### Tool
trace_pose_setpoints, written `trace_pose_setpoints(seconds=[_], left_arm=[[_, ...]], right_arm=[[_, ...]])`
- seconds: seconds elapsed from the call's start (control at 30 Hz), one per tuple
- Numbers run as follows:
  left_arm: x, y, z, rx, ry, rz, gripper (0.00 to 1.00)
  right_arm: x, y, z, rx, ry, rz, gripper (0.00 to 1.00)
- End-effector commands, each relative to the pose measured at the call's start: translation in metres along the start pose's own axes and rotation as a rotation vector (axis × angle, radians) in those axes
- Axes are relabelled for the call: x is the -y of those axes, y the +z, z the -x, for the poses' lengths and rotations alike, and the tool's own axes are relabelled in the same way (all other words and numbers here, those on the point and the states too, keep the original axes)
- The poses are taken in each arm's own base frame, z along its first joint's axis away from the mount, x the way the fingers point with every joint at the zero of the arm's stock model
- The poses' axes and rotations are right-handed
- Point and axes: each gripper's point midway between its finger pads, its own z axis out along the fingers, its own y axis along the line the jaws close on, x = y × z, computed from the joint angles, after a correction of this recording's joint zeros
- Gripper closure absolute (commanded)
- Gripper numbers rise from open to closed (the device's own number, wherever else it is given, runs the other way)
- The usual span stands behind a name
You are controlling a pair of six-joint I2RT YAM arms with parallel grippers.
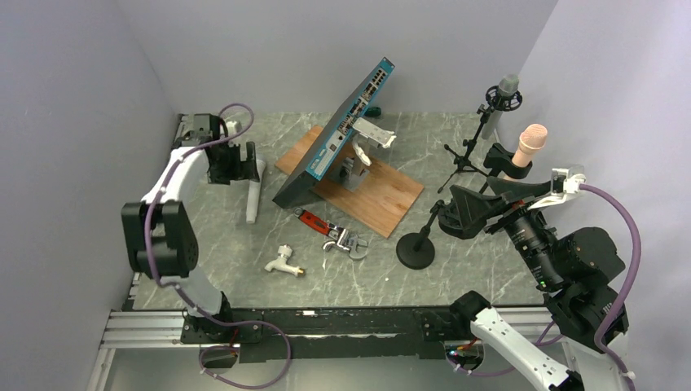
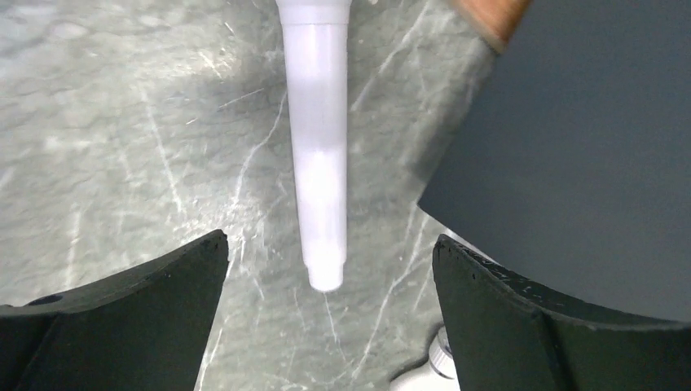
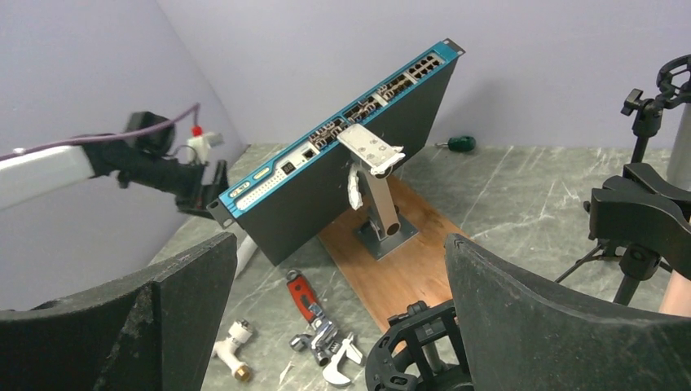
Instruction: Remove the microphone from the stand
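The white microphone point(image 1: 253, 194) lies flat on the marble table at the left, free of any stand. My left gripper point(image 1: 235, 171) hovers just above its upper end, open. In the left wrist view the microphone point(image 2: 319, 155) lies on the table beyond and between the spread fingers of the left gripper point(image 2: 330, 243), and neither finger touches it. The black stand point(image 1: 416, 247) with a round base stands at centre right, its shock mount point(image 3: 417, 352) empty. My right gripper point(image 1: 474, 204) is open beside that mount, and in its own view the right gripper point(image 3: 341, 244) holds nothing.
A blue-faced network switch point(image 1: 341, 130) leans on a bracket over a wooden board point(image 1: 376, 192). A red-handled wrench point(image 1: 332, 235) and a white tap point(image 1: 283, 262) lie in front. At the right are a tripod stand with a grey microphone point(image 1: 506, 91) and a pink microphone point(image 1: 530, 145).
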Motion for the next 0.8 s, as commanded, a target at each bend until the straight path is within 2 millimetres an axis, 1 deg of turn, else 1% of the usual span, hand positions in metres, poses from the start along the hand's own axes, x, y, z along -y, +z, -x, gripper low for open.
trace_pose_setpoints(seconds=[0.0, 0.07, 0.17, 0.27, 0.3, 0.33, 0.47, 0.53, 0.63, 0.67, 0.73, 0.77], left_arm=[[0.012, -0.066, 0.025, 0.191, 0.016, 0.019, 0.03], [0.018, -0.099, 0.027, 0.253, 0.024, 0.024, 0.04], [0.040, -0.151, 0.035, 0.385, 0.049, -0.033, 0.04], [0.080, -0.204, 0.039, 0.519, 0.107, -0.169, 0.02], [0.099, -0.223, 0.038, 0.566, 0.151, -0.218, 0.01], [0.117, -0.235, 0.037, 0.597, 0.192, -0.257, 0.01], [0.197, -0.269, 0.020, 0.657, 0.399, -0.396, 0.01], [0.234, -0.282, 0.011, 0.681, 0.452, -0.492, 0.01], [0.282, -0.297, 0.001, 0.744, 0.472, -0.626, 0.03], [0.304, -0.300, -0.009, 0.740, 0.491, -0.695, 0.03], [0.335, -0.300, -0.015, 0.733, 0.506, -0.766, 0.03], [0.354, -0.300, -0.025, 0.716, 0.531, -0.800, 0.03]], right_arm=[[0.001, -0.003, 0.007, 0.017, -0.025, -0.004, 0.00], [0.002, -0.001, 0.004, 0.003, -0.035, -0.011, 0.00], [0.005, 0.001, 0.001, -0.008, -0.044, -0.022, 0.00], [0.007, 0.002, -0.002, -0.007, -0.047, -0.028, 0.00], [0.007, 0.003, -0.004, -0.010, -0.048, -0.029, 0.00], [0.007, 0.004, -0.004, -0.011, -0.048, -0.027, 0.00], [0.006, 0.005, -0.004, -0.012, -0.046, -0.027, 0.00], [0.007, 0.004, -0.003, -0.008, -0.045, -0.028, 0.00], [0.007, 0.001, 0.001, 0.003, -0.041, -0.030, 0.00], [0.007, 0.000, 0.002, 0.008, -0.037, -0.032, 0.00], [0.007, -0.004, 0.005, 0.017, -0.030, -0.031, 0.00], [0.007, -0.006, 0.007, 0.024, -0.026, -0.030, 0.00]])
